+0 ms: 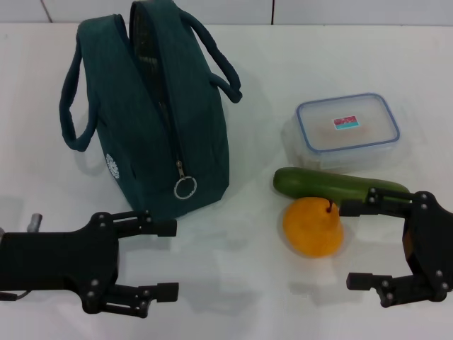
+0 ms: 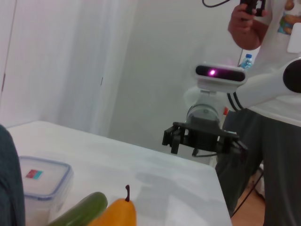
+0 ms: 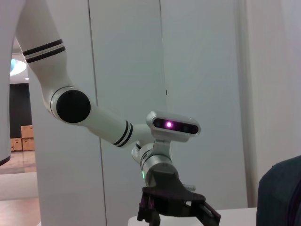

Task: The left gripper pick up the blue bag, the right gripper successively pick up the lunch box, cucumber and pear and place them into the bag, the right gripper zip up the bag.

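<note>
The blue bag (image 1: 152, 106) stands upright at the table's back left, its zipper open along the top and a ring pull (image 1: 185, 188) hanging at the front. My left gripper (image 1: 166, 258) is open in front of the bag, apart from it. A clear lunch box (image 1: 347, 131) with a blue-rimmed lid sits at the right. The green cucumber (image 1: 333, 184) lies in front of it, touching the yellow-orange pear (image 1: 313, 227). My right gripper (image 1: 357, 244) is open just right of the pear, holding nothing. The left wrist view shows the lunch box (image 2: 37, 181), cucumber (image 2: 80, 212) and pear (image 2: 117, 214).
The white table (image 1: 233, 283) extends to a wall behind the bag. In the left wrist view a person (image 2: 263, 94) stands beyond the table's far edge, behind my right gripper (image 2: 202, 139). The right wrist view shows my left gripper (image 3: 176, 207) and the bag's edge (image 3: 282, 193).
</note>
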Tool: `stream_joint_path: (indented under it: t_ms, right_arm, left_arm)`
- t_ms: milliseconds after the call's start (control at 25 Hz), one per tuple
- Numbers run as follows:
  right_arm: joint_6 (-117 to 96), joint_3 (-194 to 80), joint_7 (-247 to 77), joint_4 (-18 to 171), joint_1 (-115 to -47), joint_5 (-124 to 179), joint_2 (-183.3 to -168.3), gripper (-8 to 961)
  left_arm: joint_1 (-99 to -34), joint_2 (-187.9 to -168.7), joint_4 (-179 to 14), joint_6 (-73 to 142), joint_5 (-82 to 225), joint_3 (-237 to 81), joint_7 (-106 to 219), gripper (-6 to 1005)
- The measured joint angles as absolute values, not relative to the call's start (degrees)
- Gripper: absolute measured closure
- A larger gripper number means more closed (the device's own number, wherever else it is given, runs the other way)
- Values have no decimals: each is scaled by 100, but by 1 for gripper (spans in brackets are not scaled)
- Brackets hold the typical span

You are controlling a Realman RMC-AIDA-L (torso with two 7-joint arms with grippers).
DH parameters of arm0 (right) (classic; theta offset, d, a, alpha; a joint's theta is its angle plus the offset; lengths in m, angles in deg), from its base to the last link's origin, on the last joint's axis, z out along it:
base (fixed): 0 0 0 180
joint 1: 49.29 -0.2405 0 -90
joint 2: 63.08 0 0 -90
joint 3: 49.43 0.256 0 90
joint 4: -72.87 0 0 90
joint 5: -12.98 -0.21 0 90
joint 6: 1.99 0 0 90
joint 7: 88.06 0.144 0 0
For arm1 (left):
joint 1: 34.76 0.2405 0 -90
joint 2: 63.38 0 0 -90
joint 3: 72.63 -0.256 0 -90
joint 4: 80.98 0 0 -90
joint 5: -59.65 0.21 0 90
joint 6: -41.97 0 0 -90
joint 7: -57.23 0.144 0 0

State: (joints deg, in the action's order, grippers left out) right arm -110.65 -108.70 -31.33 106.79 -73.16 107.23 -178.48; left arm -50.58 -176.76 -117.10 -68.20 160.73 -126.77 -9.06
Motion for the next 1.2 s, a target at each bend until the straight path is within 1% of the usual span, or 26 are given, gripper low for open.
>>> stream_joint_path:
  t_ms: [440,680,800,920,1080,1200]
  right_arm:
    - [-11039,-10834,-3128,10679,-7376,10719,-17848,122]
    - [-11030,-10831,-3089,10680,-7381,10676,-17843,122]
    - [-11030,-10827,-3085,10679,-7382,10661,-17834,122]
    - [-11020,-10817,-3084,10679,-7394,10650,-17830,122]
    - [-10957,-10741,-3086,10680,-7396,10643,-17823,122]
    - [-10900,-10679,-3100,10680,-7398,10635,-17821,123]
  left_arm:
    - [-5058,-17696,-11710,-6724,16117,-12656,-903,128]
    - [-5013,-17723,-11845,-6669,16122,-11385,-891,130]
    - [-5065,-17716,-12230,-6345,16117,-10230,-1587,131]
    - [-5247,-17625,-12562,-5838,16116,-9756,-2484,132]
    - [-5632,-17399,-12945,-5267,16198,-9768,-3952,133]
    - [-5958,-17346,-13448,-5102,16528,-9782,-5136,134]
